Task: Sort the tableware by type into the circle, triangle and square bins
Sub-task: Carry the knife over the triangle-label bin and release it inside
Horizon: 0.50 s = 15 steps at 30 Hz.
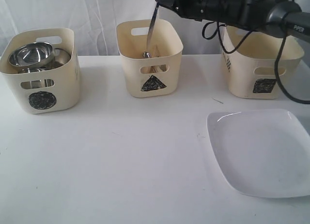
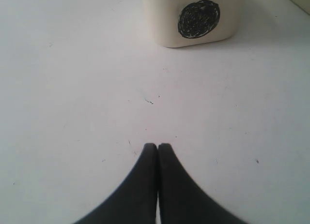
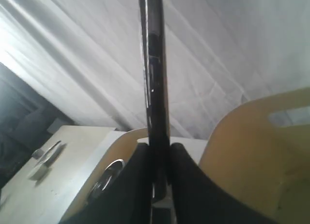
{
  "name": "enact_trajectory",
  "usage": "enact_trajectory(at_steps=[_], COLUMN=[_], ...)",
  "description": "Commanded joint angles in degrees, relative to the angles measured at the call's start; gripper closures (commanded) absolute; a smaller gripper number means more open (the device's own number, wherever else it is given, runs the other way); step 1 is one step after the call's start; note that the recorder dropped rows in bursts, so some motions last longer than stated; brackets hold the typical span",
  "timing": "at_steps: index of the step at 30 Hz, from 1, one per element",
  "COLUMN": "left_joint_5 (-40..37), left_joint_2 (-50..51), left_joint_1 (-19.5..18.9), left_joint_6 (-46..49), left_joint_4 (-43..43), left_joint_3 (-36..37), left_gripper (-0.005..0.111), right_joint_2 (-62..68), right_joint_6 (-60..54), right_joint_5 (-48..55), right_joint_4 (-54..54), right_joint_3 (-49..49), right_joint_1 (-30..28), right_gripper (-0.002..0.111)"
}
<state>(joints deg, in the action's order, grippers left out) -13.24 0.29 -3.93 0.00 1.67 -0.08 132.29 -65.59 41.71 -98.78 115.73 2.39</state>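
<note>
Exterior view shows one steel utensil, its kind unclear, clamped in the right pincer. It hangs tilted with its lower end inside the triangle bin, the middle of three bins. At least two steel bowls sit in the circle bin. One white plate lies on the desk before the square bin. The left pincer is closed and empty above the desk.

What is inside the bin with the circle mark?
Steel bowls lie in the circle bin, one resting on top of the others. The bin's wall covers the lower part, so their number and anything beneath them cannot be seen.
</note>
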Motion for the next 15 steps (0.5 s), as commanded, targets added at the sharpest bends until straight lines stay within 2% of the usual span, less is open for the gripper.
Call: enact_trajectory(at_steps=[1,10,15], left_joint_5=[-0.1,-0.1,-0.1], left_joint_2=[-0.3,-0.3,-0.3], left_joint_1=[-0.1,-0.1,-0.1], left_joint_6=[0.3,0.3,0.3], left_joint_4=[0.4,0.4,0.4], left_joint_3=[0.1,0.1,0.1], left_gripper=[0.106,0.106,0.106], right_joint_2=[3.5,8.1,8.2], right_joint_6=[-2.1,-2.2,-6.2], right_joint_5=[-6.3,-5.8,-4.6], right_joint_4=[-1.2,-1.2,-1.2], right_joint_3=[5.9,9.2,9.2], right_joint_1=[0.5,0.8,1.5], right_gripper=[0.108,0.105,0.077])
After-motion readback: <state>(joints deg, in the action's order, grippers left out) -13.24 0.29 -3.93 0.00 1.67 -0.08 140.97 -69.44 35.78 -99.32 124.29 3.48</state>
